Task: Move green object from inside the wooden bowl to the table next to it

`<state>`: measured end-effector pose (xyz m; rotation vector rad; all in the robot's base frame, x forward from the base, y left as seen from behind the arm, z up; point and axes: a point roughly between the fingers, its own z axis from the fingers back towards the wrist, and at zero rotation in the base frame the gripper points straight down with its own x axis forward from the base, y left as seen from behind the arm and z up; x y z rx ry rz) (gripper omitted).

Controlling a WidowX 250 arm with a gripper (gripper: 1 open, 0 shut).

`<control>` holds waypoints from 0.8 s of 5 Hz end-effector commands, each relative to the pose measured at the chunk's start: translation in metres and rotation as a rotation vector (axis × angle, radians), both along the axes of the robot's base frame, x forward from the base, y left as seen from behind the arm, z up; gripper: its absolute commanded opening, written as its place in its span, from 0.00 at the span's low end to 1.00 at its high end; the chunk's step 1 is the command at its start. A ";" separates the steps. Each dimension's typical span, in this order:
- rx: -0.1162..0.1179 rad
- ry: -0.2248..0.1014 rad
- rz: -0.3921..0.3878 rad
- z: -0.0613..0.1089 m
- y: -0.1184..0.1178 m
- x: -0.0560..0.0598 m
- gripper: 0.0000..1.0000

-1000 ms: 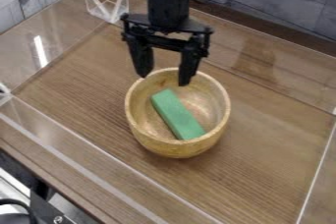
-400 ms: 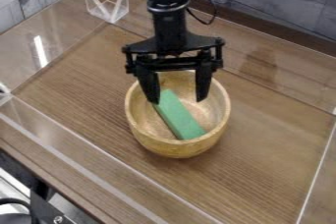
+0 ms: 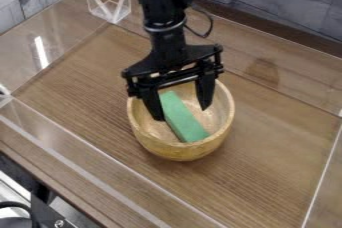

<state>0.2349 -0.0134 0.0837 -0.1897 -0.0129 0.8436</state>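
Above the wooden bowl (image 3: 183,150), my gripper (image 3: 177,89) stands open, fingers parted, holding nothing. Found inside the bowl: the green block (image 3: 182,118), lying beneath the fingers.

The black robot arm (image 3: 166,10) reaches down from the top of the view, its wrist turned so the gripper (image 3: 173,82) sits slantwise. The gripper is open, its two dark fingers spread wide apart, tips pointing downward.
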 end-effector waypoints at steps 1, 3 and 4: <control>-0.009 -0.058 0.078 0.003 0.003 0.003 1.00; -0.018 -0.087 0.227 -0.001 0.000 0.007 1.00; -0.016 -0.094 0.241 0.002 0.009 0.010 1.00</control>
